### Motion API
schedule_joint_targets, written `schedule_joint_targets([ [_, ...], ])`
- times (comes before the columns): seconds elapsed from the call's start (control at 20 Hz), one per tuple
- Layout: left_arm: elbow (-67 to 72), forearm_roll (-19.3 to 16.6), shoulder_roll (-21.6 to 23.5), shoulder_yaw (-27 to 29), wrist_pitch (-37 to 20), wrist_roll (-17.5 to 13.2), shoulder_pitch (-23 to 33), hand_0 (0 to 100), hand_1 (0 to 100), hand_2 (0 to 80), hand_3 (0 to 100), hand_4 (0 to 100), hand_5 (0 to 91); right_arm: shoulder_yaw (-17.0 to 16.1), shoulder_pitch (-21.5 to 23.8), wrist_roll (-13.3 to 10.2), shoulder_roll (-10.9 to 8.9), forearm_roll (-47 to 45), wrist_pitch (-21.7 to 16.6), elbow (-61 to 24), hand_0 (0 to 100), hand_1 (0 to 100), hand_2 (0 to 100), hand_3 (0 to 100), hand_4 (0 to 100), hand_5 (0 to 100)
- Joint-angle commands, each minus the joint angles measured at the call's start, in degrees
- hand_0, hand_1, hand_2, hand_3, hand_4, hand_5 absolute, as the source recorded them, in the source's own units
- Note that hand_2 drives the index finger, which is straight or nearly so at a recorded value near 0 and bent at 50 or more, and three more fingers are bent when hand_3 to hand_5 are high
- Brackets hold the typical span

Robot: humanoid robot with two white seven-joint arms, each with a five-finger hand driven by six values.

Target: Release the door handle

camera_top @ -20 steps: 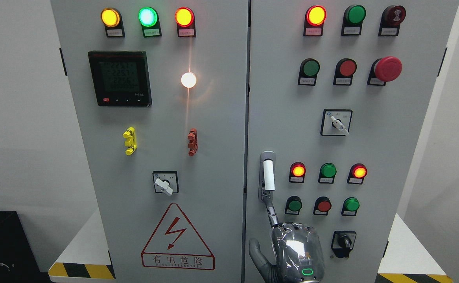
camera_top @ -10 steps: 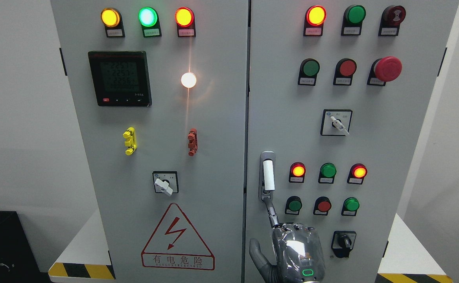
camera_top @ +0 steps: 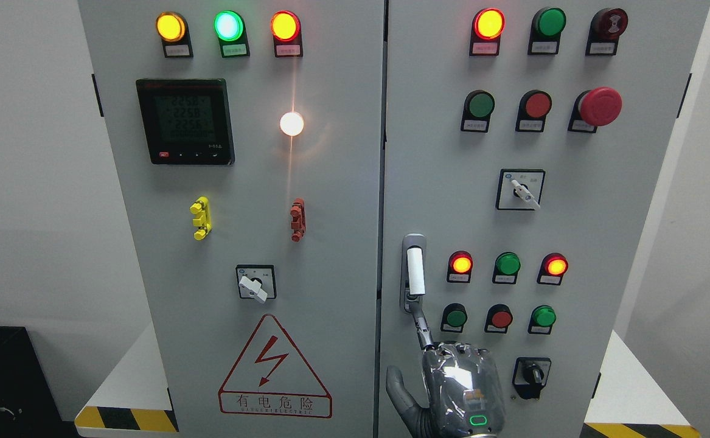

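I have one hand (camera_top: pixel 461 389) in view, rising from the bottom edge right of centre; I cannot tell which side its arm enters from, so I call it only a hand. One extended finger (camera_top: pixel 420 325) reaches up and its tip appears to touch the lower end of the door handle (camera_top: pixel 415 272). The thumb splays out to the left; the other fingers are hidden behind the shiny back of the hand. So: not grasping, one finger out, remaining fingers unknown.

The door handle sits on the right cabinet door (camera_top: pixel 574 213), close to the centre seam, left of the small indicator lamps (camera_top: pixel 461 264). Its white bar stands upright, long axis vertical, its lower end sticking out from its grey backplate, with the pivot or lock end at the bottom near my fingertip.

My read on the placement: the hand is low, under the handle, so the finger meets only the bottom end and does not wrap the bar. That suits letting go. The door looks shut, seam narrow and even. Release is nearly done, I judge; only the fingertip contact remains to clear.
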Motion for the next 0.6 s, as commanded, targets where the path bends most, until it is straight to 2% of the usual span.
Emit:
schedule_joint_targets([
  [0.0,-0.02,-0.07,0.00,0.00,-0.05,0.01,0.97,12,56,0.0,0,0,0.0,0.06,0.55,-0.19,-0.18,-0.21,-0.19,-2.50,54,29,11,93,89,88],
  [0.1,-0.02,0.02,0.00,0.00,-0.05,0.01,0.97,12,56,0.0,0,0,0.0,0.06,1.60,-0.19,-0.27,-0.21,-0.28,-3.82,54,29,14,92,88,86],
  [0.25,-0.02,0.02,0.00,0.00,-0.05,0.01,0.97,12,56,0.0,0,0,0.0,0.06,3.62,-0.11,-0.27,-0.29,-0.54,-5.93,54,30,23,88,84,80],
  [0.35,-0.02,0.02,0.00,0.00,-0.05,0.01,0.97,12,56,0.0,0,0,0.0,-0.03,4.41,-0.19,-0.27,-0.38,-0.72,-7.07,57,30,36,86,80,77],
  [0.55,-0.02,0.02,0.00,0.00,-0.05,0.01,0.97,12,56,0.0,0,0,0.0,-0.29,4.59,-0.02,-0.27,-0.82,-0.81,-9.09,61,27,47,84,77,75],
])
